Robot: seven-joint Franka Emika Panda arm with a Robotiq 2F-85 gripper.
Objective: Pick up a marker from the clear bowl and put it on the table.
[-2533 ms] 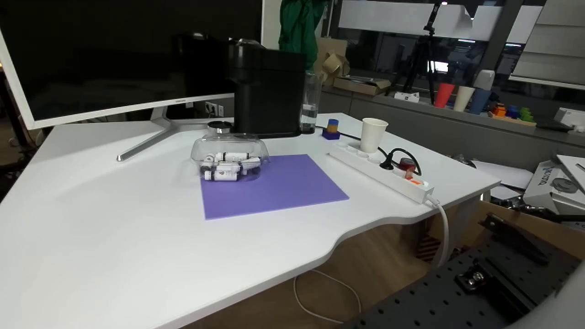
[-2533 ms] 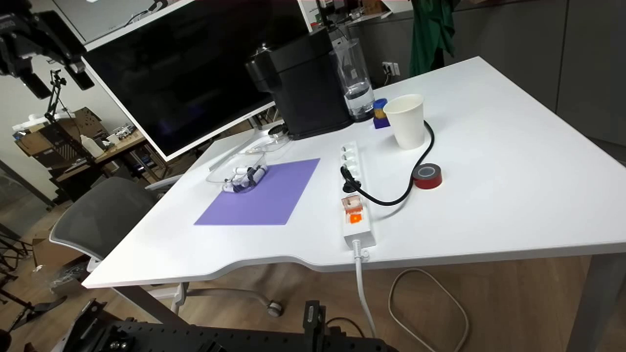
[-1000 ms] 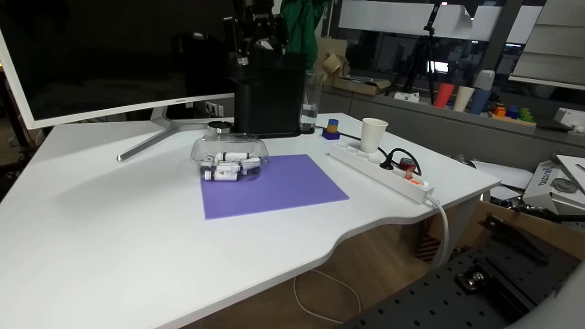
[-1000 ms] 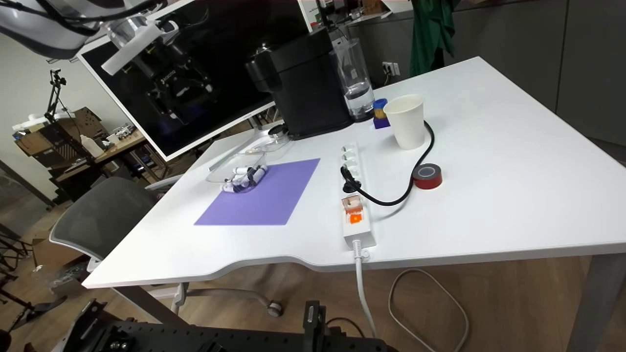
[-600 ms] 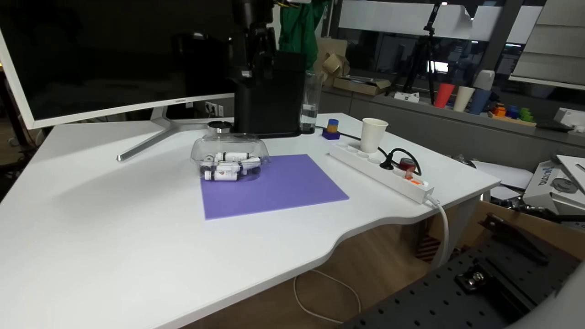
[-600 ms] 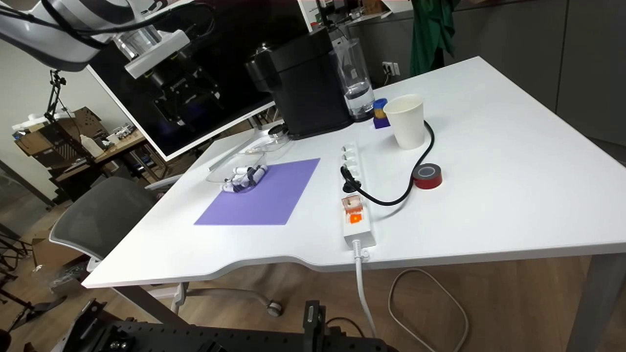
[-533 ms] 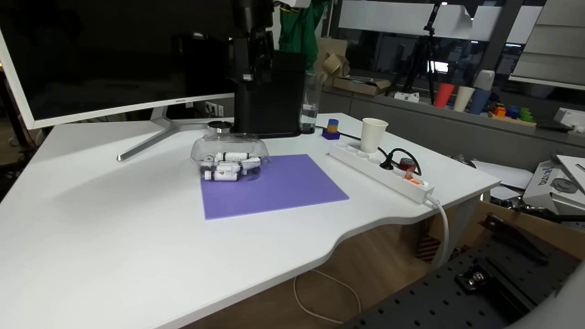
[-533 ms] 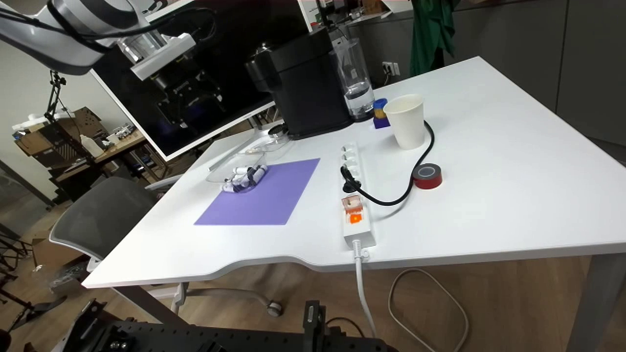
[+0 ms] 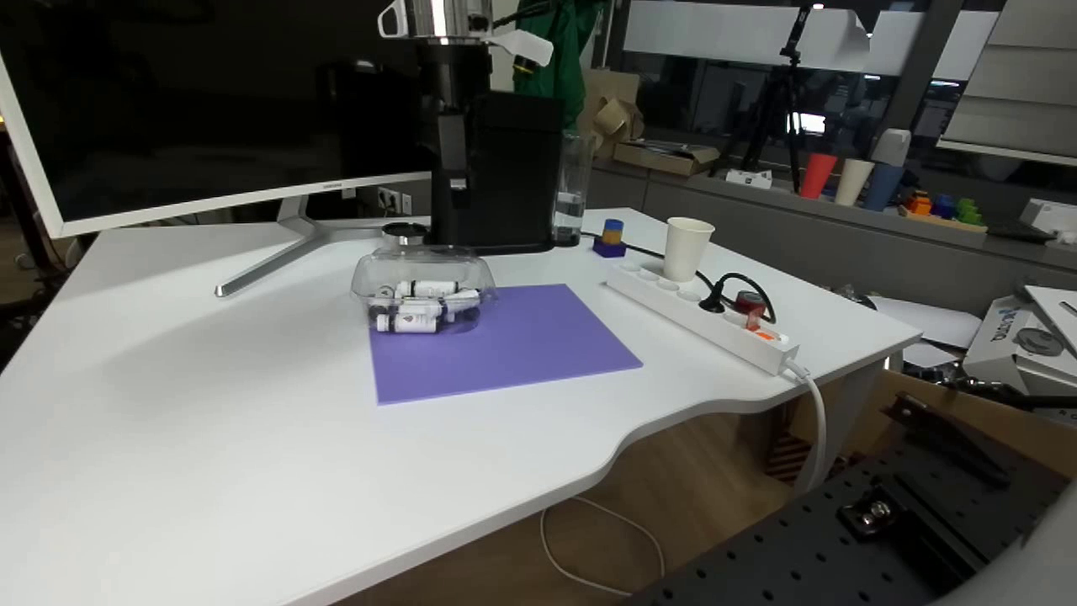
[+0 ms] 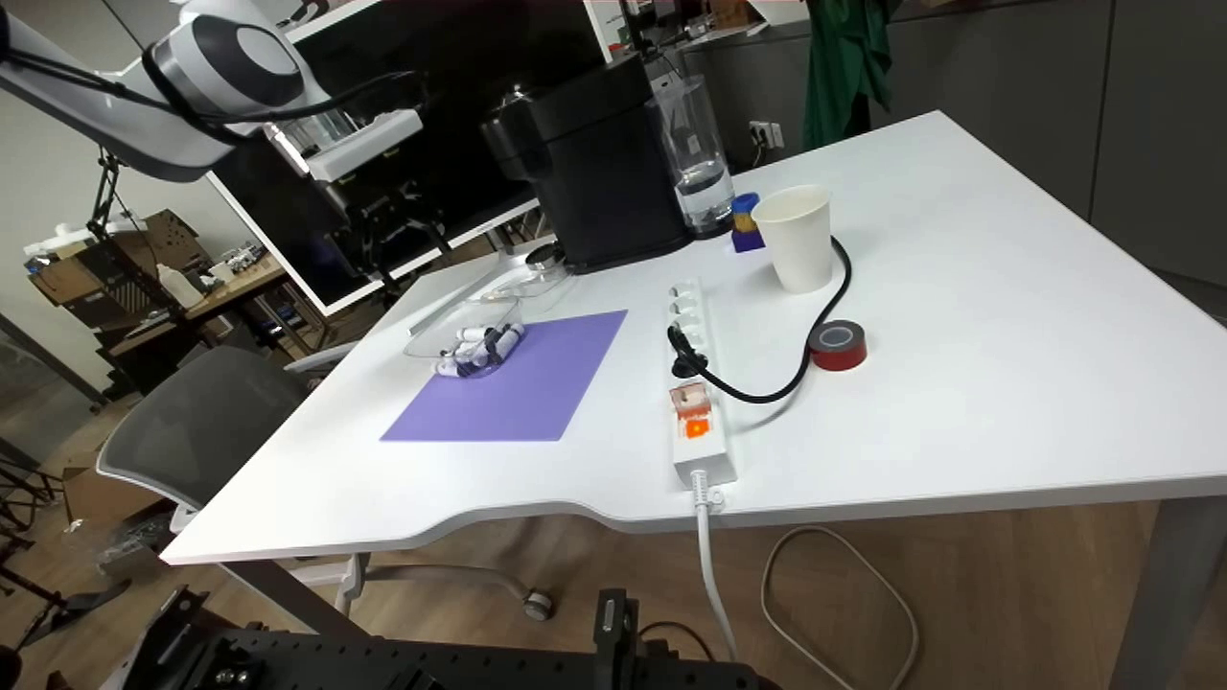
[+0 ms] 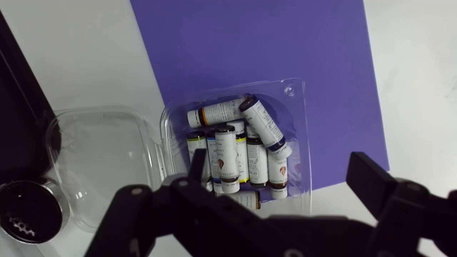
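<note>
The jaws stand wide apart, gripping nothing; they hang above the clear bowl, as both exterior views show. Left of the jaws in the wrist view lies the clear lid, just beside the bowl; a drift that way could snag it. Just inward of the left jaw, the easiest pick seems the white-capped marker lying on top of others in the bowl: its length runs roughly across the closing direction, so little turning should be needed. Nearer mid-gap, a slanted marker would want the jaws rotated. The right jaw shows past the bowl's wall, so narrow the spread before entering and correct sideways while lowering; exactly where they would land I cannot tell. Right of the jaws, beyond the purple mat, the desk could take the marker, laid softly against rolling.
</note>
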